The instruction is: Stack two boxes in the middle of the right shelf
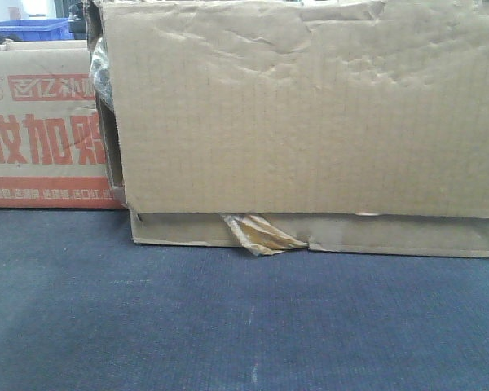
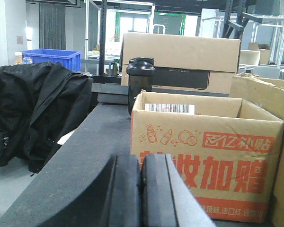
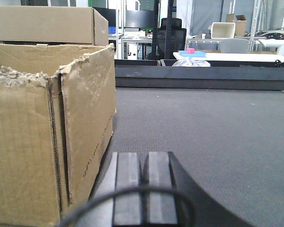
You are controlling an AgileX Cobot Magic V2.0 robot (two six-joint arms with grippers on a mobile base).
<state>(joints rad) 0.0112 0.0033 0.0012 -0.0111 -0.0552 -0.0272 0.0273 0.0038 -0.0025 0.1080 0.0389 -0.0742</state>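
- The plain carton (image 1: 310,122) stands on the dark surface (image 1: 228,326), filling the front view. The printed carton (image 1: 37,130) sits just beside it on the left and a little further back.
- Metal racks can be made out in the background of both wrist views, but whether one is the destination is unclear.
- The left claw (image 2: 141,163) has its pads pressed together with nothing between them. It hovers well above the surface, facing the printed carton (image 2: 203,175).
- The right claw (image 3: 144,161) is likewise closed and empty, just beside the plain carton's torn corner (image 3: 61,142).
- The plain carton looks soft. Its face is dented, its top rim is ragged, and tan tape (image 1: 261,235) is peeling from the bottom seam, so the base may sag if lifted by the walls alone.
- The printed carton looks crisper and stiffer, with an open top. Its contents are hidden, so its weight is unknown, though it is likely light if empty.
- Either carton is far too broad for one claw to span. The likely hold is one claw on each side, pinching an upright wall at the rim near a corner, where the corrugated board is stiffest.
- On the plain carton, avoid the shredded edge.
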